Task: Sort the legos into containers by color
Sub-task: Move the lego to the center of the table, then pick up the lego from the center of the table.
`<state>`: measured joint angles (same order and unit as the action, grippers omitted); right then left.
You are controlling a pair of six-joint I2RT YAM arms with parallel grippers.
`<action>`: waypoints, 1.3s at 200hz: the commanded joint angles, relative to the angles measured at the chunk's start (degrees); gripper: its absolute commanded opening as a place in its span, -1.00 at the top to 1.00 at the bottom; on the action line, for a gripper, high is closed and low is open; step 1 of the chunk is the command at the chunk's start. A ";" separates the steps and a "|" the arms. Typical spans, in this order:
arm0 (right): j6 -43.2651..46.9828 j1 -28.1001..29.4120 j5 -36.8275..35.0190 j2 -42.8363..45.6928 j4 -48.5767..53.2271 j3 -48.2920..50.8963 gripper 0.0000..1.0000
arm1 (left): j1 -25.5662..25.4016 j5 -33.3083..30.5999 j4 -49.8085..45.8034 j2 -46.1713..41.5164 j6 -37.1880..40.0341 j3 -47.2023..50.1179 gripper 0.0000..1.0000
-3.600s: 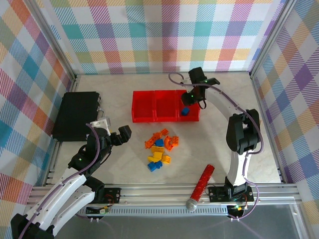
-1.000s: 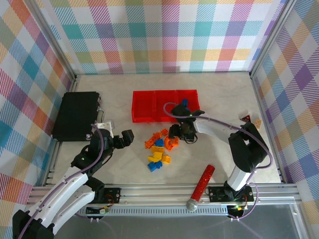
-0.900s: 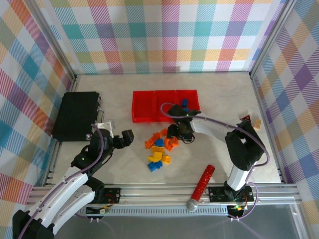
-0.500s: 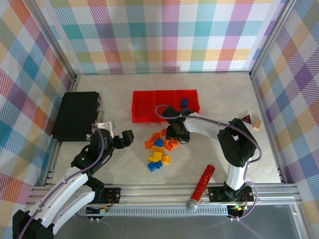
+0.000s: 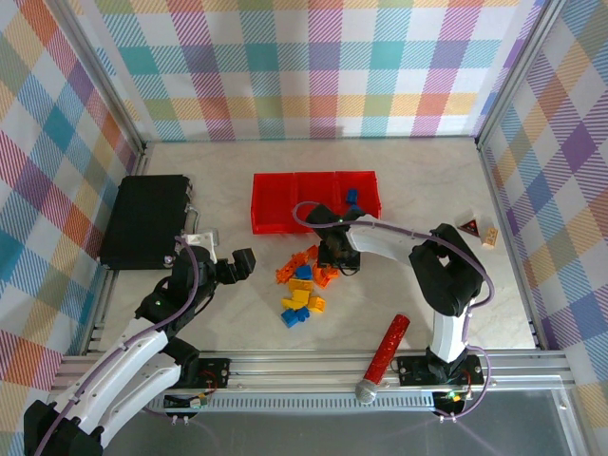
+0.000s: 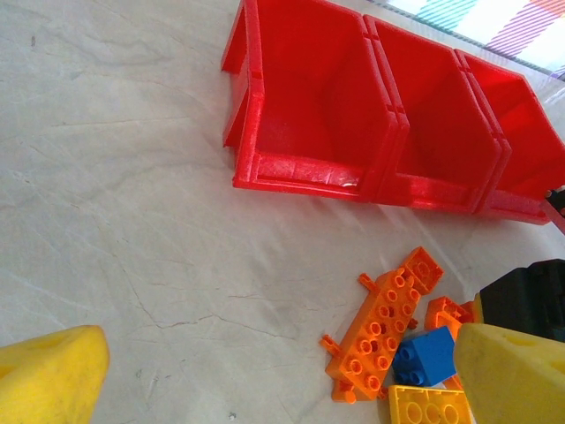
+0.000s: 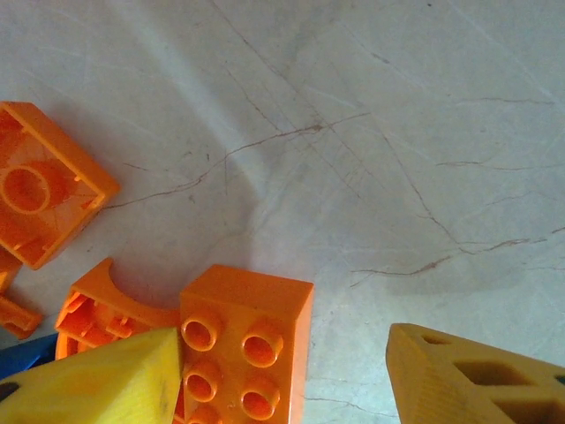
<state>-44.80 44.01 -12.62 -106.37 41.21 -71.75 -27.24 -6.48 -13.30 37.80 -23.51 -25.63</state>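
Straddling an orange brick (image 7: 252, 327) with the released jaws of the right gripper (image 7: 284, 349), touching on one side, clear on the other. Gaping wide on nothing at the left gripper (image 6: 278, 353), beside the legos (image 5: 304, 285) heaped just before the containers (image 5: 285, 226).

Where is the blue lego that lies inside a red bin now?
In the top view, the blue lego lies in the rightmost of the three red bins, right of the table's middle, just beyond the right gripper.

Marbled table (image 5: 237, 190), legos (image 5: 304, 285), red containers (image 5: 274, 201), black case (image 5: 144, 220), glittery tube (image 5: 384, 356)
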 commanded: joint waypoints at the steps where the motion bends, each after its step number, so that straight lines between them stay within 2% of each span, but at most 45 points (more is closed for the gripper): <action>1: -0.43 0.24 0.06 -1.39 0.70 -0.50 -0.24 | -0.51 0.37 0.56 -0.44 0.78 0.14 -0.99; 63: 1.19 0.08 -3.07 -1.61 2.27 0.34 -0.16 | -0.50 0.07 -0.32 -1.13 0.81 0.05 -0.99; 156: 1.22 -0.26 -2.65 0.43 2.26 0.89 -0.15 | -0.47 0.42 0.59 -0.79 0.40 0.58 -0.99; 232: -1.49 -0.28 -2.59 -1.25 2.10 1.60 -0.17 | -0.47 0.39 0.29 -1.05 0.47 0.50 -0.99; 260: -1.52 -0.32 -2.93 -1.25 1.44 2.04 -0.11 | -0.52 0.37 0.20 -1.17 0.48 0.58 -0.99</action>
<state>-45.08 43.94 -14.57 -106.98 42.06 -70.63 -27.24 -6.48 -13.37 37.32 -23.29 -25.61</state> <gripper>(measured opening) 0.569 0.996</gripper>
